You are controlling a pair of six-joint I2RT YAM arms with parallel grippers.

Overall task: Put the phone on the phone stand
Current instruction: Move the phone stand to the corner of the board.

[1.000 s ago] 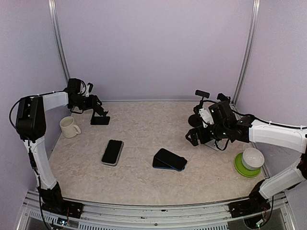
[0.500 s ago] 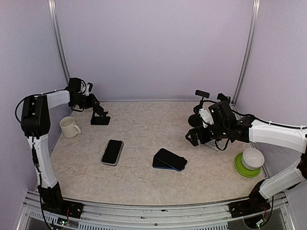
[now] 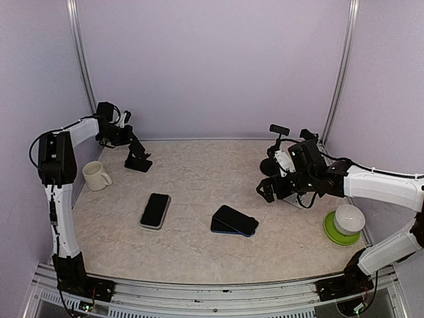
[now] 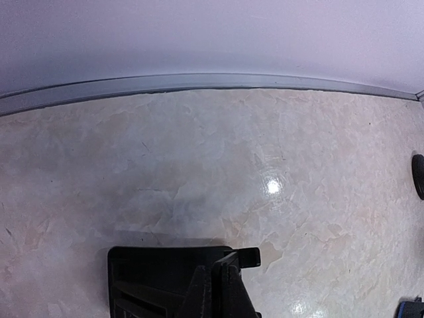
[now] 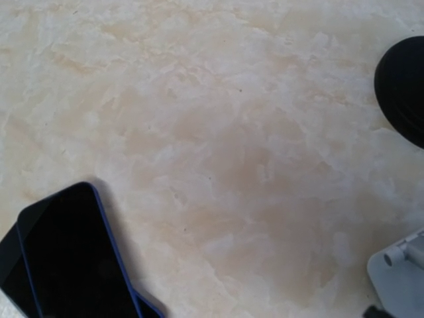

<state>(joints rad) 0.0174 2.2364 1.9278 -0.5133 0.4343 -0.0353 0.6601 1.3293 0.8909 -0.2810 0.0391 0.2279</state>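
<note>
The slim phone (image 3: 155, 211) in its pale case lies flat on the mottled, stone-look table (image 3: 199, 179), well apart from the left gripper (image 3: 131, 142), at about five o'clock of it. Over at three o'clock, the right gripper (image 3: 266, 179) hangs spread wide and empty. Farther back, the left gripper is clenched tight at the slanted strut of the black, angular phone stand (image 3: 138, 162); I cannot tell whether it pinches it.

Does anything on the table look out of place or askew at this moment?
Yes. Near the middle of the table, two phones lie stacked, one partly on the other and not lined up with it. The third phone lies flat alone, which looks normal.
</note>
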